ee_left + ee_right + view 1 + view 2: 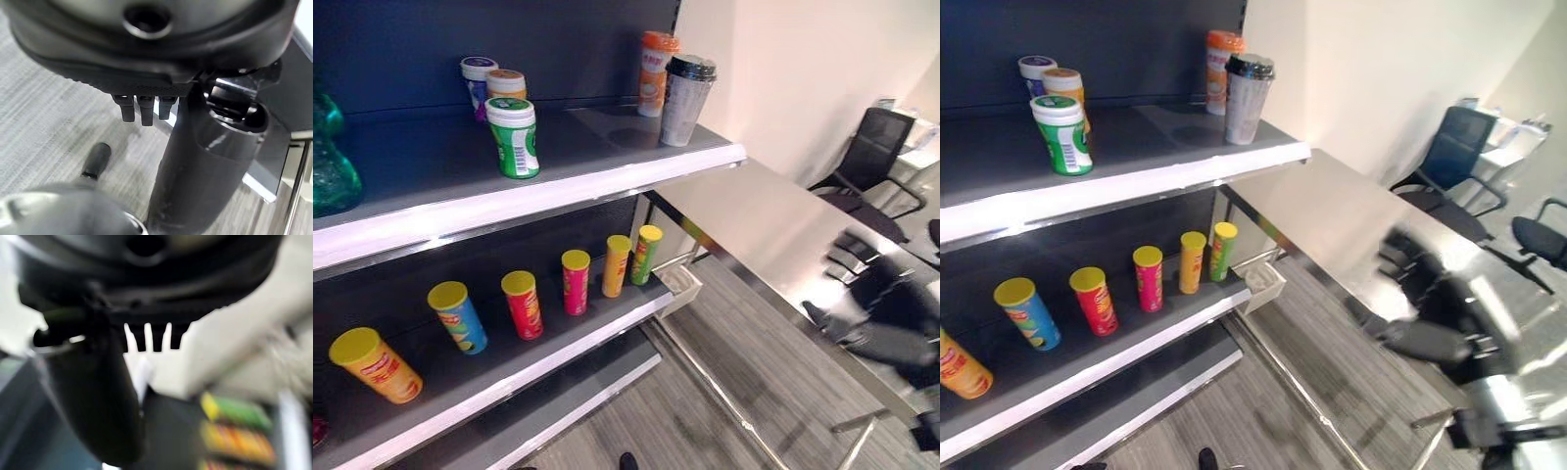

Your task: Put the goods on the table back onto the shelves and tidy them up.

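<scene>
— Pale walls and a grey striped floor (744, 392) frame it all. What is the biggest thing?

— A dark shelf unit (460, 211) with white-edged boards, on the left. Next, a shiny steel table (773, 230) that runs from the shelf's end toward the right, with office chairs (871, 157) behind it.

— Where are the goods?

— On the shelves. The upper board holds a tall grey cup with a black lid (685, 98) near its right end, an orange cup (656, 70) just behind it, a green jar (514, 137) and two small tubs (489, 83). Below stands a row of yellow-lidded crisp cans (576, 282), all upright.

— And the hands?

— The right hand (876, 304) hangs over the table's right part, fingers relaxed and spread, holding nothing. The left hand (146, 105) hangs above the floor, fingers straight, empty.
</scene>
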